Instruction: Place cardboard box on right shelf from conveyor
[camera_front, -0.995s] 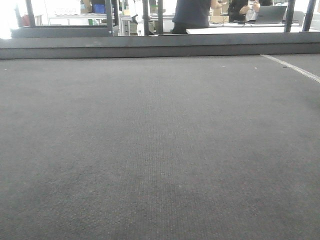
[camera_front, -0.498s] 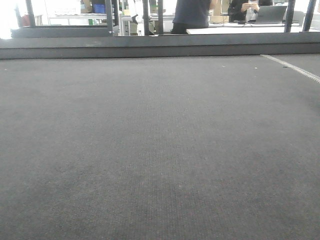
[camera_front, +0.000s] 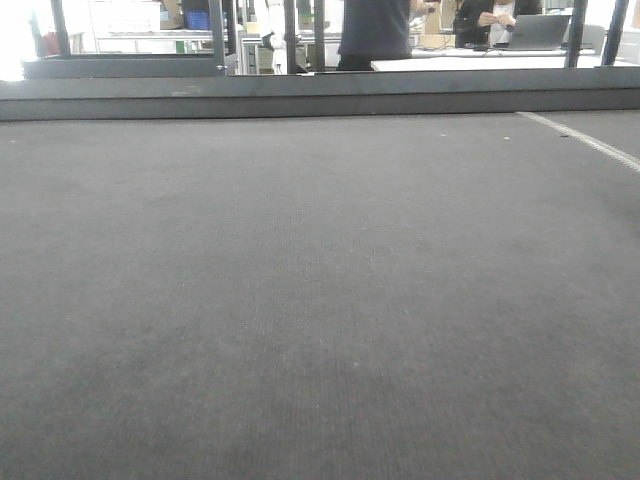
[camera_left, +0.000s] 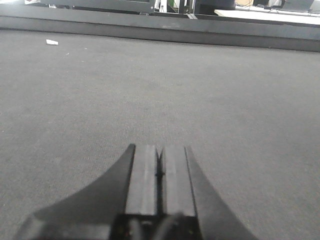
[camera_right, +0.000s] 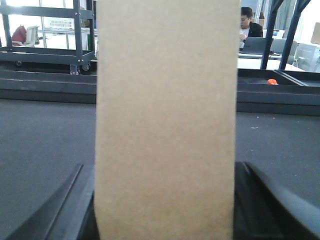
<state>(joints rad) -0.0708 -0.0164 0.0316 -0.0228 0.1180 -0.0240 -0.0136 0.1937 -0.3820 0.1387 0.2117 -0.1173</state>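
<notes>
Because the cardboard box (camera_right: 165, 100) fills the middle of the right wrist view, its top and bottom are cut off, and I cannot tell whether it touches the conveyor (camera_right: 40, 145) beneath. The side facing us is plain tan, smooth, unprinted and upright. The right gripper (camera_right: 162, 167) clasps it, a dark finger against each side. The left gripper (camera_left: 159, 155) hangs low over the belt, jaws pressed together on nothing. The front view takes in woven belt up to the dark rail (camera_front: 320, 95)
</notes>
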